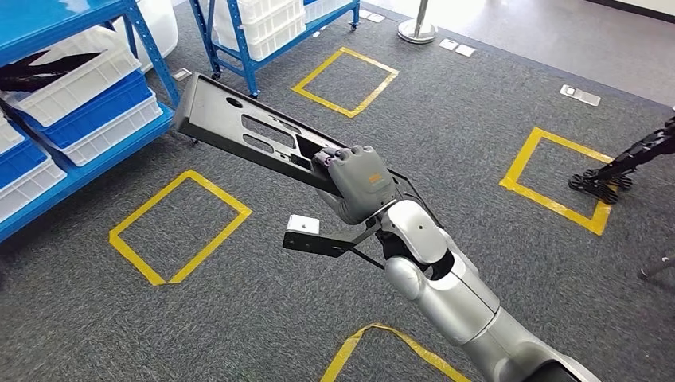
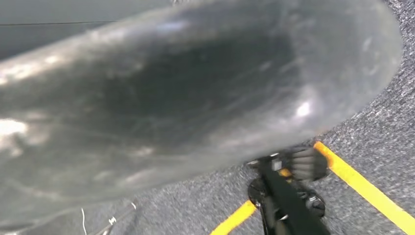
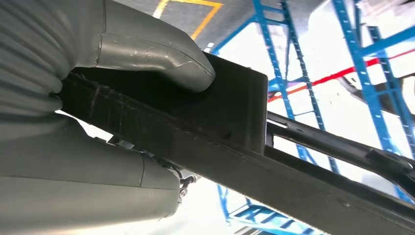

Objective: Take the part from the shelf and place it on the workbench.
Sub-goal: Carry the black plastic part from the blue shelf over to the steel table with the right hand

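The right hand (image 1: 362, 181), grey and matte with a ribbed cover at the wrist, was wrapped tight around a part (image 1: 239, 127), thumb (image 3: 156, 54) pressed on one face and the fingers (image 1: 334, 156) curled over the edge of the other. The part was a long, flat, black panel, dull in finish, with slotted cut-outs and a round hole near its far end; it ran from the hand up and away to the left, held clear of the floor. Below the hand a thin black bracket with a small white block (image 1: 303, 224) stuck out from the wrist. Behind it the silver arm (image 1: 454, 294) was smooth and glossy. Under everything lay dark grey carpet (image 1: 446, 103), coarse in weave, marked with squares of yellow tape (image 1: 179, 227). Beyond the part's far end stood a blue metal shelf (image 1: 95, 151) loaded with white and blue plastic bins (image 1: 79, 83), and a second blue rack (image 1: 247, 60) further off. Well off to the right of the hand a black jointed object (image 1: 617, 167) rested on a taped square. The left wrist view was blurred by a grey curved surface close to the lens, and I could not tell the left hand's state.
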